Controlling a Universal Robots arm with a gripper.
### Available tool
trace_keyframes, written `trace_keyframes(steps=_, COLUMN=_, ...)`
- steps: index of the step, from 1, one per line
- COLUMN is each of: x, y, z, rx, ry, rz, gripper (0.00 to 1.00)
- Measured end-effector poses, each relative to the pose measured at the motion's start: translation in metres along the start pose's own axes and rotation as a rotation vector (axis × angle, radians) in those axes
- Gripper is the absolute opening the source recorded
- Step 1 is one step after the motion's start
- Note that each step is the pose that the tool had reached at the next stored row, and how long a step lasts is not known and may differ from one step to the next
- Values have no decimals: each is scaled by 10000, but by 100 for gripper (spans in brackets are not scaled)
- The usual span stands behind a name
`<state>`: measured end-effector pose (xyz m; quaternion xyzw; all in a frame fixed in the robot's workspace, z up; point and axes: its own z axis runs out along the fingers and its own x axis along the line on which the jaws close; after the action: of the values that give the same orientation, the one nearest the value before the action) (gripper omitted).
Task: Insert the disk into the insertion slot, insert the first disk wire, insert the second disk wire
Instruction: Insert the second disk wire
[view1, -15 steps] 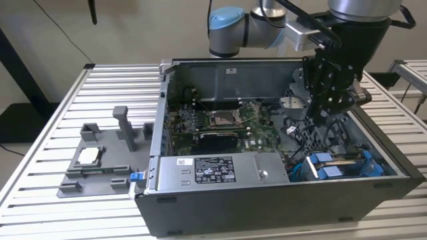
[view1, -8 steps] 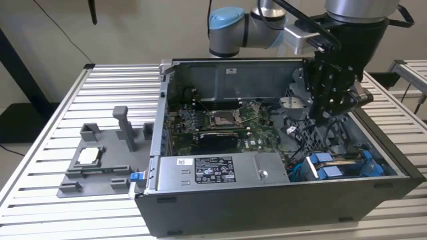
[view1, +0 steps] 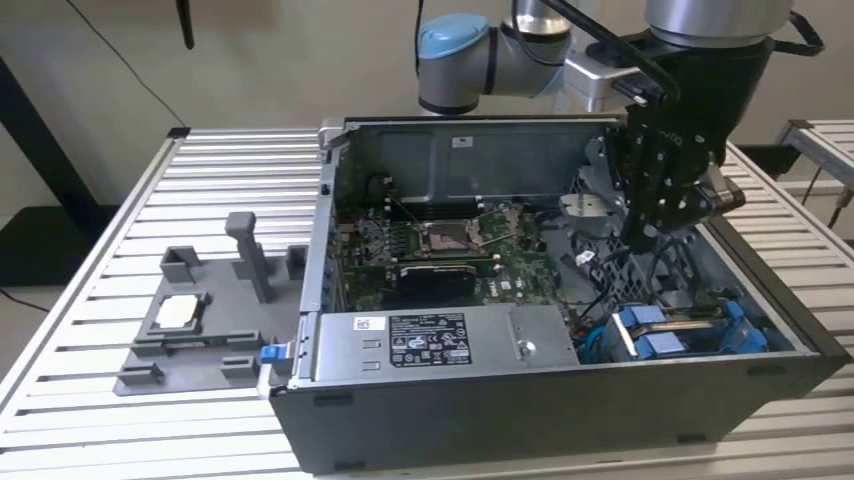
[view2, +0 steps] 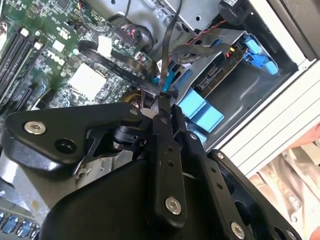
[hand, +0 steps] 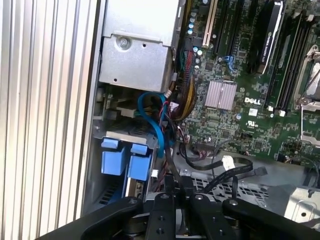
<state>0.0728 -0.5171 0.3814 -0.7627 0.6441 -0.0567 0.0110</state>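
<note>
The disk lies in the insertion slot at the front corner of the open black case, on the exterior view's right. Its blue end tabs face me. My gripper hangs inside the case just above and behind the disk. In both wrist views its black fingers stand close together, pinching a thin black disk wire at its end. That wire runs back toward the motherboard. A blue wire loops beside the disk's tabs.
The grey power-supply box fills the case's front, next to the disk. The green motherboard lies behind it, with loose black cables around my fingers. A grey plastic fixture with posts stands on the slatted table at the exterior view's left.
</note>
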Motion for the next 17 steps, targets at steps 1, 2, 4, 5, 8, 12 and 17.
trace_keyframes(steps=1, x=1, y=1, z=0, rx=9, ry=9, rz=-13, gripper=18)
trace_keyframes(steps=2, x=6, y=2, z=1, rx=18, ry=12, rz=-25, gripper=18)
trace_keyframes(steps=4, x=34, y=8, z=4, rx=19, ry=11, rz=-33, gripper=18)
trace_keyframes(steps=5, x=55, y=12, z=8, rx=18, ry=7, rz=-33, gripper=16)
trace_keyframes(steps=8, x=123, y=19, z=17, rx=-43, ry=-5, rz=-35, gripper=16)
trace_keyframes(steps=12, x=252, y=19, z=36, rx=-180, ry=-50, rz=-42, gripper=16)
trace_keyframes(steps=17, x=390, y=-21, z=64, rx=-366, ry=-122, rz=-49, gripper=16)
